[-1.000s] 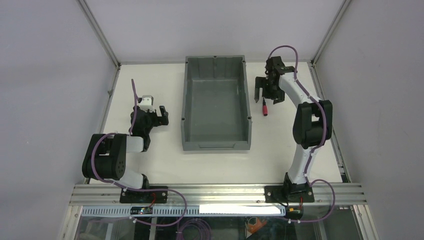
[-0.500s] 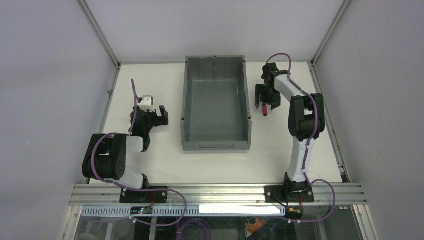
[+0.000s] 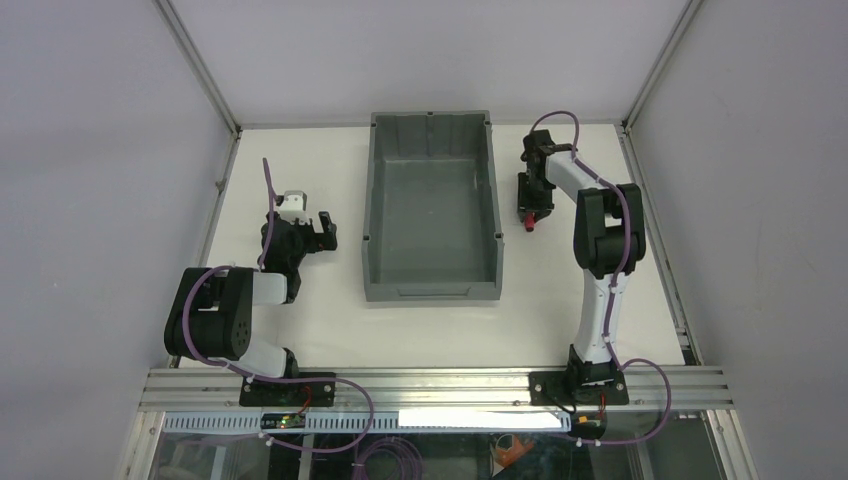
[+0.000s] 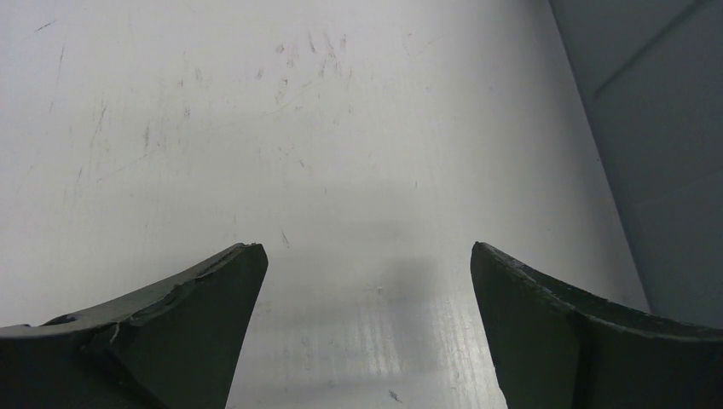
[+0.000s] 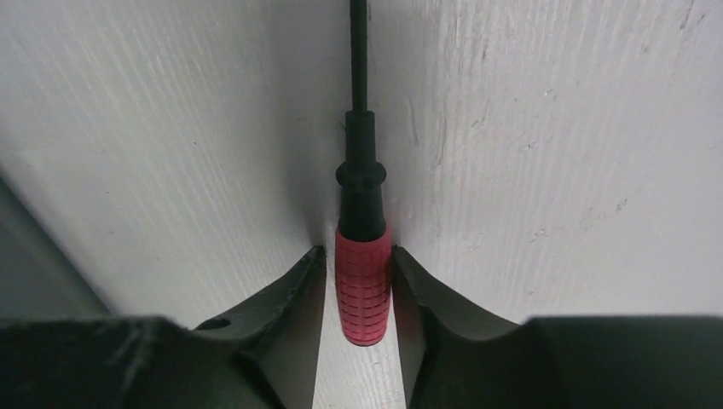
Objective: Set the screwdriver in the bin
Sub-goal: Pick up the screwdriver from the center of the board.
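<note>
Clearly, the right gripper (image 5: 358,256) is closed on the screwdriver (image 5: 363,290). In the right wrist view its two dark fingers (image 5: 286,319) press against both sides of the red handle, low in the middle of the frame. The thin black shaft runs straight up to the top edge. The tool seems to lie on the white table (image 5: 563,128), but I cannot tell if it is lifted at all.

In the top view the screwdriver (image 3: 528,223) is right of centre, just beside the right wall of the bin (image 3: 432,291) but outside of it. The right gripper (image 3: 530,205) is directly over it. The bin stands in the middle of the frame, and nothing shows inside it. The left gripper (image 3: 322,226) is in the left part of the frame, well apart from the bin. In its own view the fingers (image 4: 196,324) stand wide apart with only bare table between them, so it is open and holds nothing.

I judge the screwdriver to be very light and stiff, so weight is no problem. The handle has ribs, which should help against slipping, and it is the thickest part, so it is the correct place to hold. The shaft looks too thin and smooth for these fingers. Because the handle is round, it may turn between the fingers when it is carried over the tall wall.
</note>
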Tool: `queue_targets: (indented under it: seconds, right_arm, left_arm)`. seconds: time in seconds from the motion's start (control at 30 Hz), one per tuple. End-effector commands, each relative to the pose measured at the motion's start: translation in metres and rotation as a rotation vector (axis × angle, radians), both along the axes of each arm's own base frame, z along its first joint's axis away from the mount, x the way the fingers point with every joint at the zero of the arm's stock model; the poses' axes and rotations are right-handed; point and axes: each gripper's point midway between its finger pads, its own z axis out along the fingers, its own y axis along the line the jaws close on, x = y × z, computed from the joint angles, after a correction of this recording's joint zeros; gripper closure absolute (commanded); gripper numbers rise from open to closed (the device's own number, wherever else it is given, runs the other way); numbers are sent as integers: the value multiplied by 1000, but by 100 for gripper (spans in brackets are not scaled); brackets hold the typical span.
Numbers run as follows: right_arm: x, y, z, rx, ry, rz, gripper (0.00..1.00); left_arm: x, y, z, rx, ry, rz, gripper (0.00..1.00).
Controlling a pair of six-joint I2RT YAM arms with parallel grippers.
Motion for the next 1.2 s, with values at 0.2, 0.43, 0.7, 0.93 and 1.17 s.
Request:
queue_targets:
  seconds: [0.2,0.43,0.7,0.93,1.17]
  right_arm:
    - [9,-10,7,-27,-38,-13,82]
    - [8,-7,52,0,-127,-19,87]
    - [2,-4,94,36,-199,-14,89]
    - [-6,12,135,141,-281,6,89]
    - [-16,28,178,246,-350,39,88]
  left_arm:
    - [13,-1,23,2,-90,-20,1]
    - [13,-1,23,2,-90,-20,1]
    - [13,-1,23,2,-91,-20,1]
    - [13,-1,23,2,-90,-20,1]
    - [13,-1,23,2,-91,-19,1]
